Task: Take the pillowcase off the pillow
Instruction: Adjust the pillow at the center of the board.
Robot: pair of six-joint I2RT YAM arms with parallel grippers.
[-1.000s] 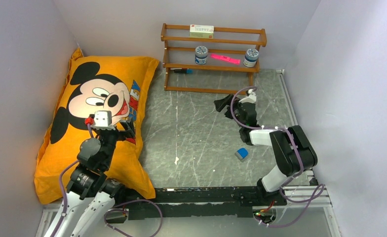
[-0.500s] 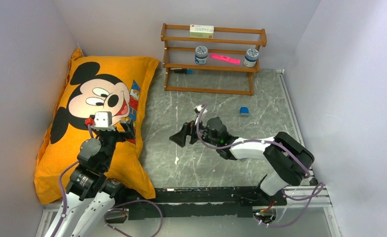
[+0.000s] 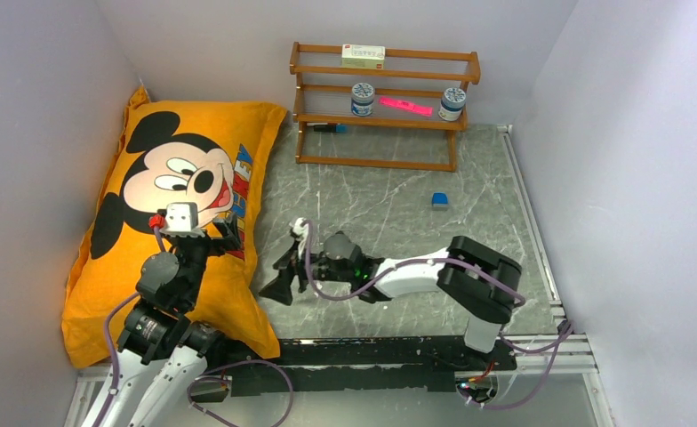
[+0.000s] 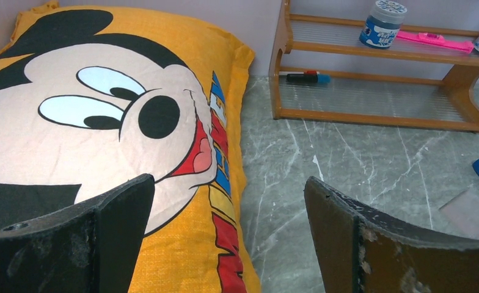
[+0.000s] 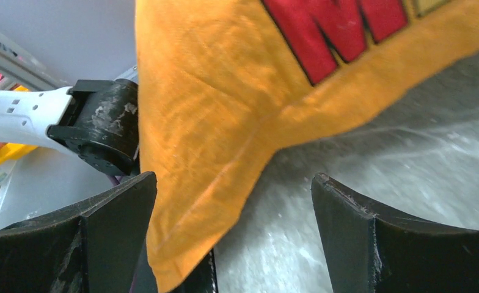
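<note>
— So, which hand is nearer the edge you want?

— My right hand (image 3: 281,274). It sits low over the surface (image 3: 372,205), centre-bottom of the overhead frame. Its fingers (image 5: 102,232) are spread wide and hold nothing. They point left at the right long edge of the pillowcase (image 3: 194,133), just beside it.

— How does the pillowcase lie?

— Down the left side of that frame, its long axis running from lower left up to the back wall, Mickey's face upward. The pillow is wholly hidden inside. I see no white anywhere, and I cannot tell which end is open.

— And the right wrist view?

— An orange corner with red lettering drops from the top of the frame to lower left. It hangs between my two fingers, closer to the left one. Whether it touches, I cannot tell.

— Your left hand?

— My left hand (image 3: 229,238) hovers above the pillowcase's right side, also wide and empty, aimed toward upper right.

— So what's the move?

— I'd judge a short push leftward with the right hand, then closing on that corner. The left hand could pin the bulk.
</note>
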